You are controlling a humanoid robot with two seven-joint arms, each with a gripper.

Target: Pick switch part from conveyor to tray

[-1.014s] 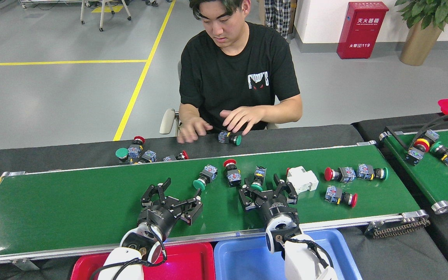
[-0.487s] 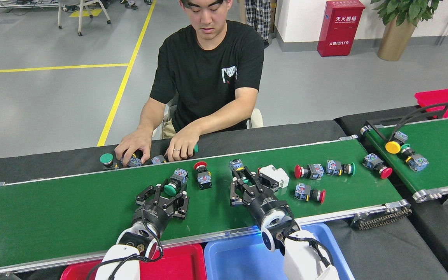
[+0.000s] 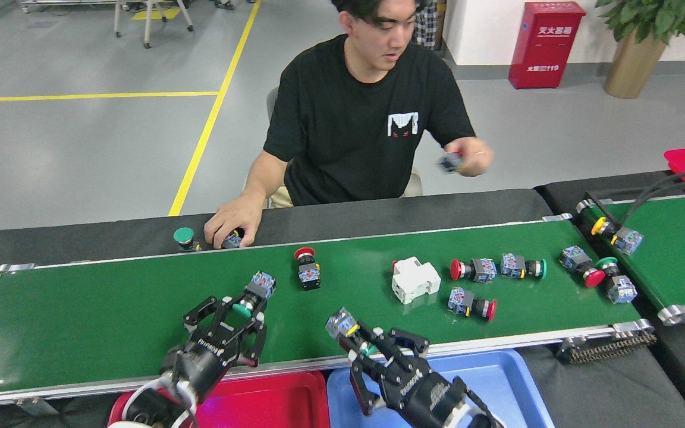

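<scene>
Head view shows both arms with a switch part in the claw. The left gripper [image 3: 241, 314] is pinched on a green-capped switch [image 3: 254, 293] whose blue body sticks out past the fingertips, low over the near half of the conveyor [image 3: 110, 309]. The right gripper [image 3: 361, 345] is pinched on another switch [image 3: 342, 326] with a yellow ring, at the near rail of the belt, just above the far edge of the blue tray [image 3: 497, 371]. The red tray [image 3: 283, 398] lies below the left arm. My judgement is that the step in hand is the carry from belt to tray. To do it well, each claw should hold its squeeze until the part is well inside the tray walls, since both switches are held near one end and could swing or slip. The parts should clear the silver rail before they are lowered, and be let go low over the tray floor so they do not bounce out. More switches remain on the belt: a red-capped switch [image 3: 307, 270] lying on its side, a white block [image 3: 415, 279], and a loose group [image 3: 485, 282] farther right. Across the belt a person's hand [image 3: 231, 223] rests on parts on the black cloth, well apart from both claws, so the path back to the trays looks free.
</scene>
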